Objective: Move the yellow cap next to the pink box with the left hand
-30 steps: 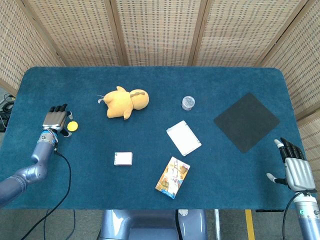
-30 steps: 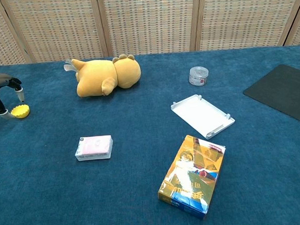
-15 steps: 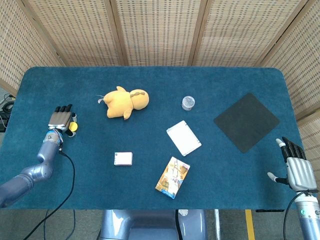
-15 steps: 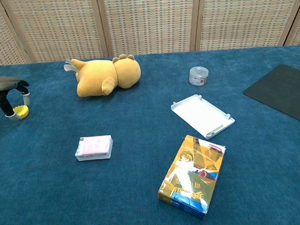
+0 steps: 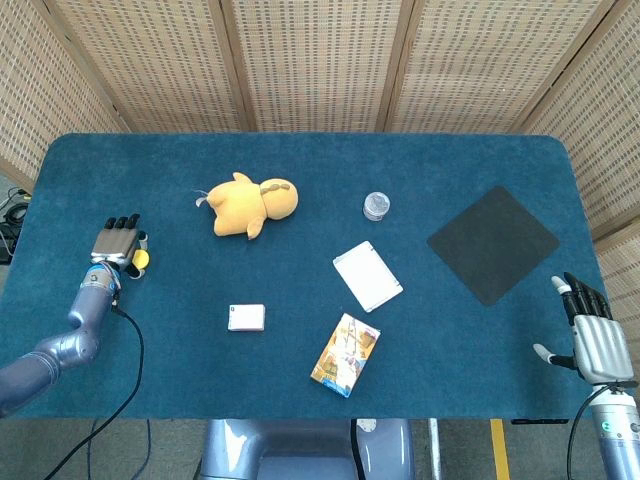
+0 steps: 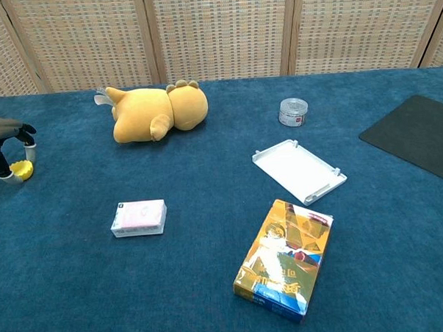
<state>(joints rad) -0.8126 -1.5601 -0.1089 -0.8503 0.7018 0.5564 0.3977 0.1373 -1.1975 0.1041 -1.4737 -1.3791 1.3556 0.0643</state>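
The small yellow cap (image 5: 141, 259) (image 6: 22, 171) lies at the far left of the blue table. My left hand (image 5: 115, 243) (image 6: 5, 144) arches over it, and the cap sits pinched between the thumb and a curled finger, low against the cloth. The pink box (image 5: 246, 317) (image 6: 138, 217) lies flat nearer the front, well to the right of the cap. My right hand (image 5: 590, 340) hangs at the table's front right corner with its fingers spread and nothing in it; the chest view does not show it.
A yellow plush toy (image 5: 248, 204) (image 6: 153, 112) lies behind the pink box. A round tin (image 5: 376, 206), a white tray (image 5: 367, 275) and a colourful snack box (image 5: 345, 354) occupy the middle. A black mat (image 5: 493, 243) lies at the right.
My left hand has curled its fingers in around the yellow cap, and the cap has shifted slightly left with it. The right hand has stayed still.
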